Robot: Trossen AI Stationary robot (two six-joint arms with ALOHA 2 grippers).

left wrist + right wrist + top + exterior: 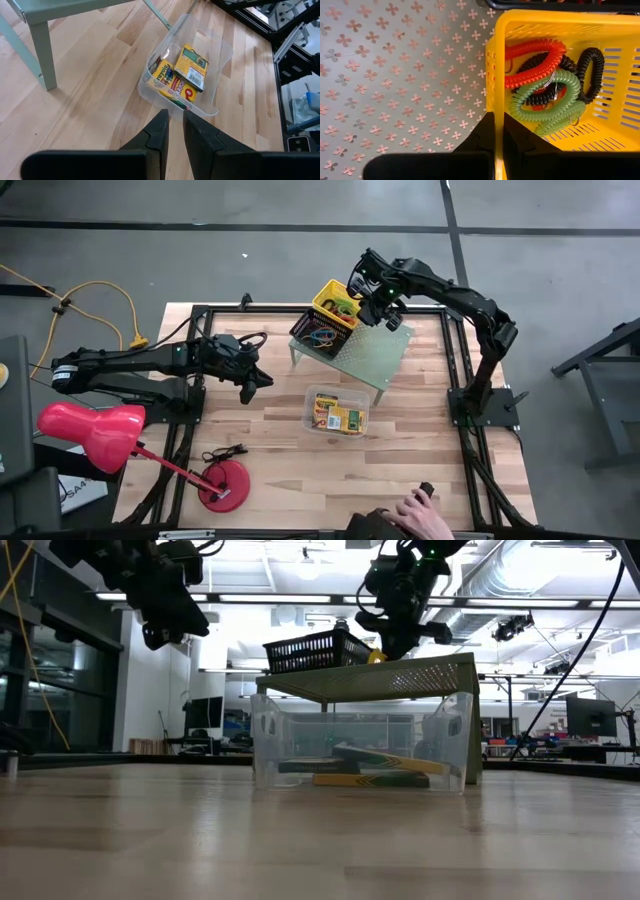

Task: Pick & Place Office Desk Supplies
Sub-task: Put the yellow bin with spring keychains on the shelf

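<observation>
Hovering clenched over the yellow basket at twelve o'clock, right end effector; left end effector slightly open above the wooden counter; ceiling lights behind.

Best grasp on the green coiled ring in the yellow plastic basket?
Come from straight above: the yellow plastic basket has walls all round and an open top. Pinch the green coiled ring across its outer arc nearest the wall, away from the tangled red and black coils.
</observation>
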